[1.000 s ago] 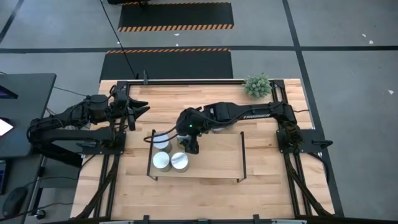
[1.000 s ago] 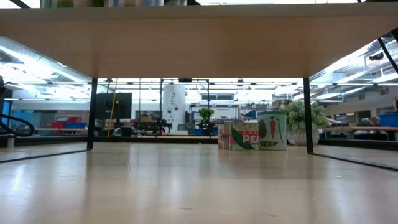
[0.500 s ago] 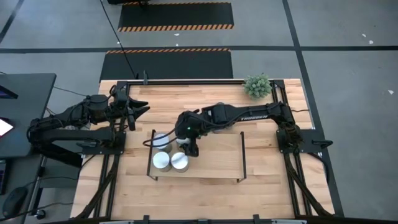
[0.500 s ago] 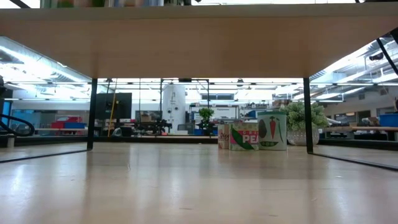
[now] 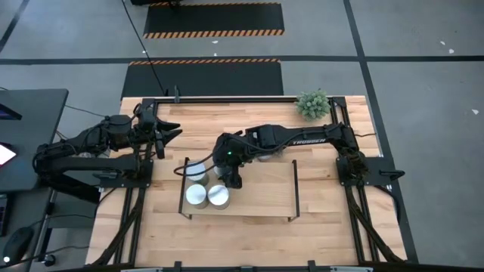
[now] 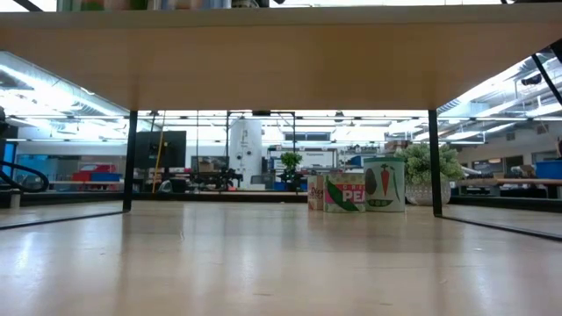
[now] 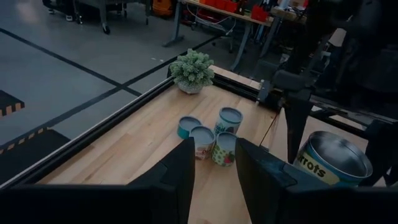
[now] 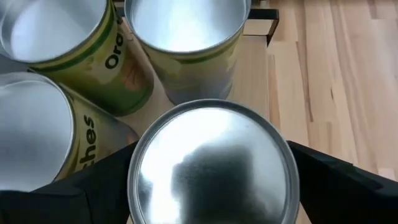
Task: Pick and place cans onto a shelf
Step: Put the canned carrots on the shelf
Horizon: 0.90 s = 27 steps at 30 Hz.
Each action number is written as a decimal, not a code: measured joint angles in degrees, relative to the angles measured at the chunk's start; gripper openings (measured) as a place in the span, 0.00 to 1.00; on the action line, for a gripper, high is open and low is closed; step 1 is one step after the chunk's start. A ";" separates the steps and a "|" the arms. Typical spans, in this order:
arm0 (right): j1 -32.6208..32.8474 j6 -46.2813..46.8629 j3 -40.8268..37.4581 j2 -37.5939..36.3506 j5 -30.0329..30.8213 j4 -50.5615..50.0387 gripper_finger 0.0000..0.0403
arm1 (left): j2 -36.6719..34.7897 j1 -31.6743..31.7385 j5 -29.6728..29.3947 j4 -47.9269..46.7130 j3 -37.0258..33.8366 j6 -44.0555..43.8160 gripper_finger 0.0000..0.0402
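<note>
Right gripper [image 5: 229, 178] has crept back, fingers flanking can [image 8: 211, 163]

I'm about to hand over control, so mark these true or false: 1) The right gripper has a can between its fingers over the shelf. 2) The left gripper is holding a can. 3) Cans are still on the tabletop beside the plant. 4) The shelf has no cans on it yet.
1) True: the right gripper has a can between its fingers over the shelf.
2) False: the left gripper is open and empty, at the table's left edge.
3) True: a group of cans stands on the tabletop near the plant.
4) False: three cans already stand at the shelf's left end.
</note>
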 joint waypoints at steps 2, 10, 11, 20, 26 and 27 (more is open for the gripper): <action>-0.39 0.91 0.57 -0.02 -1.26 -0.48 0.95 | 0.00 0.00 0.02 0.00 0.00 0.00 0.30; -1.55 1.63 3.91 -0.15 -2.70 -0.58 0.95 | 0.00 0.00 0.02 0.48 0.00 0.02 0.30; -1.63 1.66 4.20 -0.15 -2.93 -0.44 0.95 | 0.00 0.00 0.02 0.48 0.00 0.02 0.30; -2.76 4.60 5.15 -0.74 -4.27 -0.31 0.95 | -0.02 0.00 0.04 0.48 0.00 0.06 0.30; -5.43 5.98 5.15 -2.23 -0.34 -1.32 0.93 | -0.02 0.00 0.04 0.40 0.00 0.06 0.30; -5.85 6.13 5.15 -2.59 1.13 -2.30 0.93 | -0.02 0.00 0.04 0.42 0.00 0.04 0.30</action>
